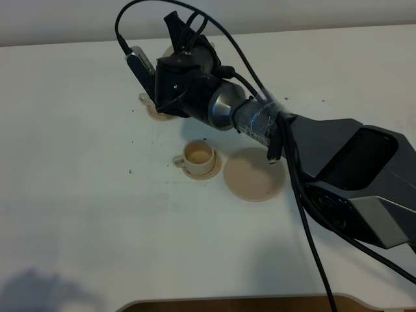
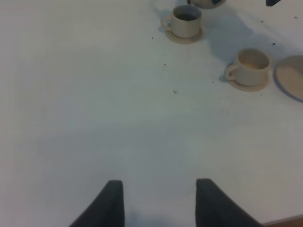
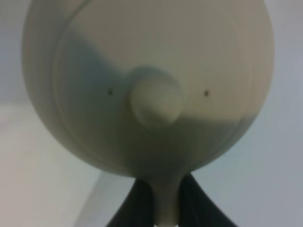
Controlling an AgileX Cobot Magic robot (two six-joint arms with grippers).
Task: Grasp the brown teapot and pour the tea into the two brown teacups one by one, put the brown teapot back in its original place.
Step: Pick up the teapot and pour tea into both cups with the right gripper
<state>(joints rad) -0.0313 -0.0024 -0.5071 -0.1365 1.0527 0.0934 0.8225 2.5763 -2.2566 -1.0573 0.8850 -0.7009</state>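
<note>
My right gripper reaches across the table and is shut on the brown teapot's loop handle. The teapot fills the right wrist view, with its lid knob facing the camera. From above the arm hides nearly all of it; a beige sliver shows above the far teacup. The far cup holds dark liquid. The near teacup stands on its small saucer and looks pale inside. The wide saucer lies bare to its right. My left gripper is open and empty above bare table.
The white table has small dark specks near the cups. The right arm's body and cables span the right side. A wooden edge shows at the table's front.
</note>
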